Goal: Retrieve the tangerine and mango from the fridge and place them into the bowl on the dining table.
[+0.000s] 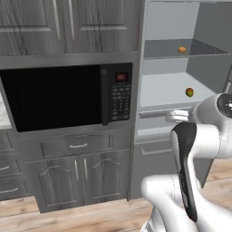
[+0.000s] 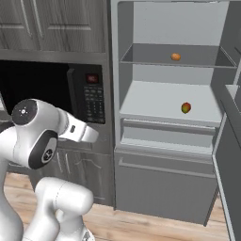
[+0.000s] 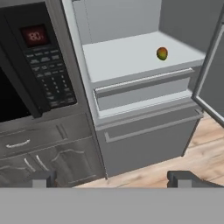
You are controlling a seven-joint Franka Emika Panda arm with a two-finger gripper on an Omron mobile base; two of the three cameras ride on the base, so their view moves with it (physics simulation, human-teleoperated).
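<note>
The fridge [image 2: 169,141] is seen standing open, its pale interior exposed beside the dark wood cabinetry, with its door [image 2: 228,160] swung out at the right edge of the right base view. To the left of the fridge, a black microwave [image 1: 68,97] is set into the cabinets, with a keypad and a small red display on its right side. Below the microwave, grey drawers and cabinet doors [image 1: 77,174] are seen above a wooden floor [image 2: 155,226].

The mango [image 2: 186,108] is found on the lower fridge shelf, toward the right, apart from the walls. The tangerine [image 2: 175,57] is found on the shelf above, toward the front.

The gripper [image 3: 111,177] is held in front of the fridge's lower drawers, well apart from both fruits. Its fingers [image 3: 181,178] are spread wide and nothing is held between them.
</note>
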